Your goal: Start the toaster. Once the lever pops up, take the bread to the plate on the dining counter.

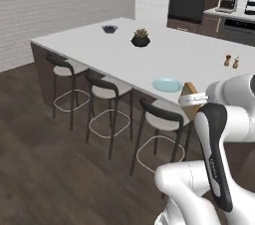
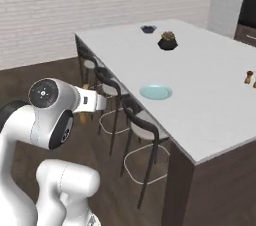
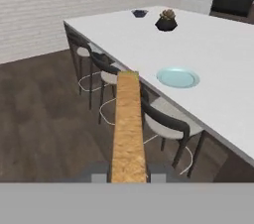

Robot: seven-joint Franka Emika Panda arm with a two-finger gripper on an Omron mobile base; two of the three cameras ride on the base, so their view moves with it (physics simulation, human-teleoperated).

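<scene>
Off the dining counter [image 3: 213,54], above the stools [image 3: 163,121], the gripper [image 3: 128,173] is pinching the bread [image 3: 128,129] edge-on. The plate [image 3: 178,77] is lying near the counter's edge. Releasing short is risking dropping the slice onto the floor.

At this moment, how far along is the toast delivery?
Done: the bread is out of the toaster and clamped edge-on in the gripper. In hand: carrying it beside the stools, short of the dining counter. Left: setting it on the bare plate.
</scene>
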